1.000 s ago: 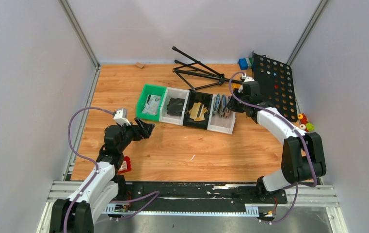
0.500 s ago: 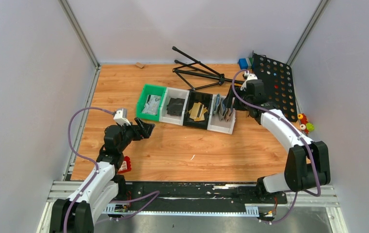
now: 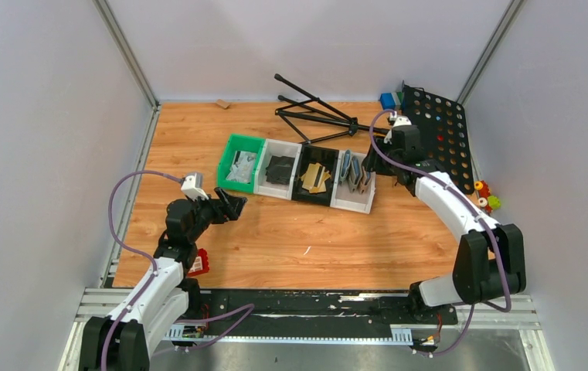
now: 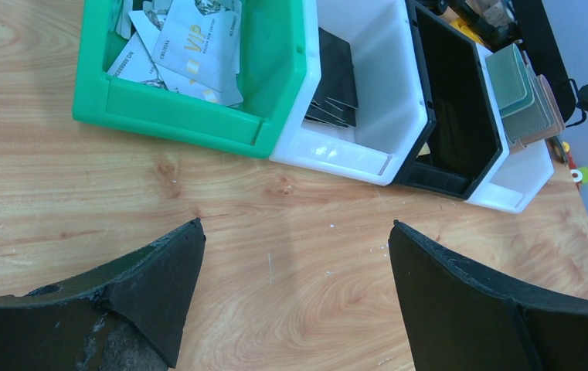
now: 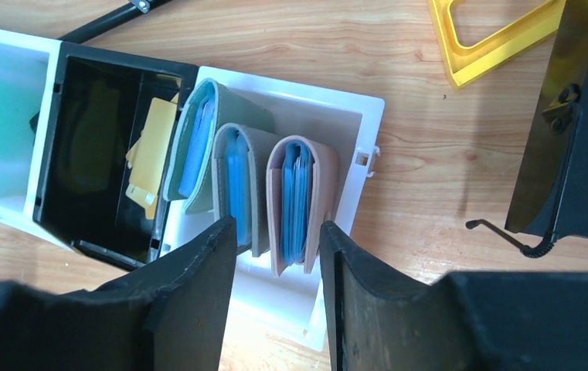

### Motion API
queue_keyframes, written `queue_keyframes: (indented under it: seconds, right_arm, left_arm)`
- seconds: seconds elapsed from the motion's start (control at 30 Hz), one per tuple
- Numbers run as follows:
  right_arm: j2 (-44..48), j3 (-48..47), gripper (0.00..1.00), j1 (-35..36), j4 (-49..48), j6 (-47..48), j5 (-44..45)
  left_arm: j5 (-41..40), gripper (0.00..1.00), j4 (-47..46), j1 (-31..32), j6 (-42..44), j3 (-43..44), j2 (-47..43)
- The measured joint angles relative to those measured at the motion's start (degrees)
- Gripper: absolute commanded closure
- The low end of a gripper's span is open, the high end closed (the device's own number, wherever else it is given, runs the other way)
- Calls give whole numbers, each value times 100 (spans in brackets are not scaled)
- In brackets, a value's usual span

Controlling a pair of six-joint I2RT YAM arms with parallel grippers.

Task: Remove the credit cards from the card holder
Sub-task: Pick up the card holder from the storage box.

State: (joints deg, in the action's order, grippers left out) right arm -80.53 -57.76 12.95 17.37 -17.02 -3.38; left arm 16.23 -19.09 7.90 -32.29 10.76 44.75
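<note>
Three card holders stand on edge in a white bin [image 5: 348, 116]. The rightmost is the card holder [image 5: 307, 193] with the salmon-tan edge and blue inside; in the top view it shows as the card holder [image 3: 365, 179]. My right gripper [image 5: 279, 232] hovers just over its near end. Its jaws are open, a little wider than the holder, with a gap on the left side. No credit cards can be made out inside it. Black credit cards [image 4: 335, 73] lie in another white bin. My left gripper [image 4: 294, 232] is wide open over bare wood.
A green bin [image 4: 190, 116] holds silver cards. A black bin [image 5: 82, 139] holds gold cards [image 5: 151, 151]. A grey-green holder [image 5: 198, 147] stands at the left of the three. Behind are a black tripod [image 3: 314, 108], a perforated black board [image 3: 437, 135] and a yellow frame [image 5: 499, 39].
My right gripper is still at the holders. Its jaws widened, then narrowed partly. The left arm has not moved.
</note>
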Motion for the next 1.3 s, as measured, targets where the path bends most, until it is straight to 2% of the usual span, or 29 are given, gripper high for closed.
queue_keyframes:
  seconds: [0.4,0.43,0.47,0.5,0.53,0.77,0.9,1.0,1.17,1.3]
  right_arm:
    - [-466,-94,71,-9,68,15,350]
    - [-514,-107,75,-13,76,15,352]
    - [-560,-125,83,-22,79,15,352]
    - [-625,-157,95,-28,83,13,341]
    - [-691,-195,100,-28,83,7,319]
    - [-704,-332,100,-50,127,-2,140]
    - [-142,-332,100,-57,354,57,179]
    - [516,-339,100,-70,496,105,321]
    - [1545,-330,100,-114,774,181,846]
    - [2144,-273,100,-153,1071,201,1314]
  left_arm:
    - [-2,5,0,13,2,0,59]
    - [-2,5,-2,24,2,0,59]
    - [0,5,0,31,2,0,59]
    - [0,5,0,33,2,0,61]
    - [-2,5,-2,35,2,0,63]
    - [-9,5,-11,125,7,0,153]
    - [-144,5,-31,686,55,31,372]
    - [-411,5,179,1499,164,337,647]
    - [-1316,6,763,2806,474,1425,1198]
    - [-2024,11,1196,3355,732,2437,1985]
